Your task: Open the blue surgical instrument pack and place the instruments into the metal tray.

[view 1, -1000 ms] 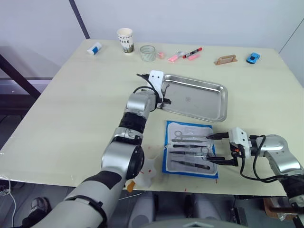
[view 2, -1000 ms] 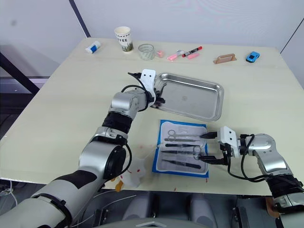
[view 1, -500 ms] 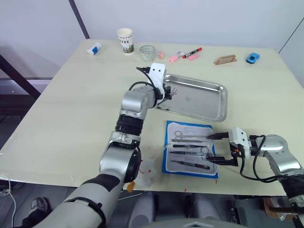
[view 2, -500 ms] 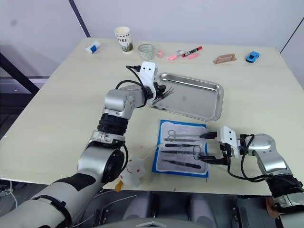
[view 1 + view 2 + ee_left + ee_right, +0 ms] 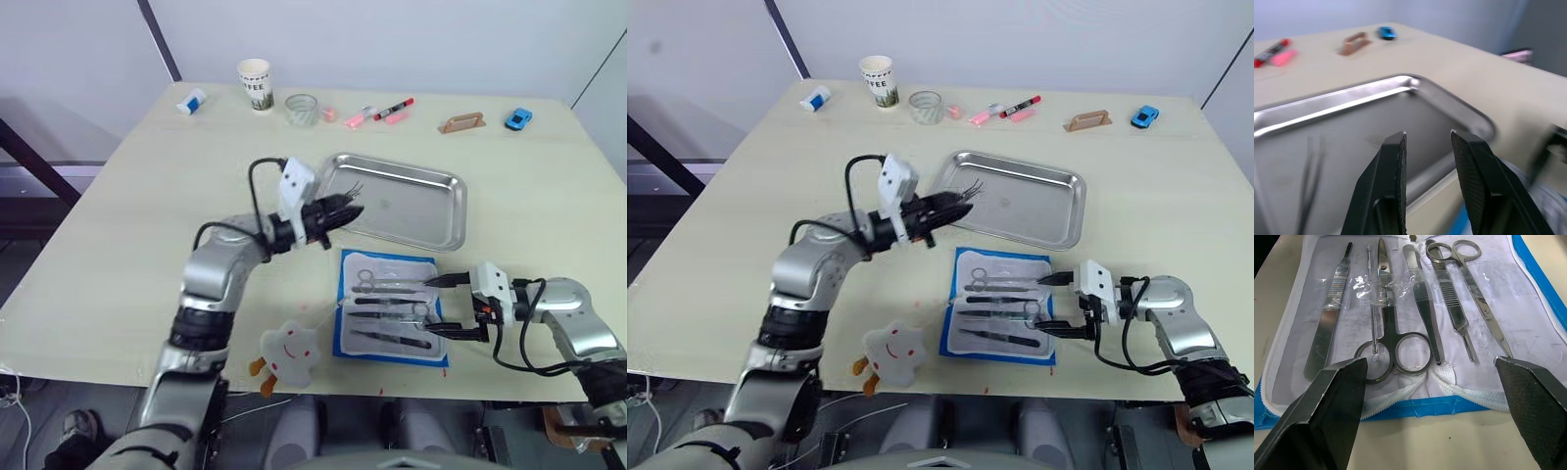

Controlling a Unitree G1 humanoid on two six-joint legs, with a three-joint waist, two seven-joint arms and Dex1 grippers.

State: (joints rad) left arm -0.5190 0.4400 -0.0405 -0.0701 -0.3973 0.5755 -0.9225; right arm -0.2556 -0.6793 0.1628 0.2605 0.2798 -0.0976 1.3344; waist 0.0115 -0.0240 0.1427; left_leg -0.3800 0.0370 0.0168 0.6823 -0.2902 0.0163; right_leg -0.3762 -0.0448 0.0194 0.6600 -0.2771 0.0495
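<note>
Even, bright overhead light fills the head views, with soft, faint shadows. The metal tray (image 5: 404,201) shows glare along its rim. The left wrist view is motion-blurred; the right wrist view is sharp.

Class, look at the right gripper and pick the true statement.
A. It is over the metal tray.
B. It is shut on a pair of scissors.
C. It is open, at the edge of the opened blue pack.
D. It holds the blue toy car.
C: the right gripper has its fingers spread wide and empty at the near edge of the opened blue surgical instrument pack, where the instruments lie in their slots.
</note>
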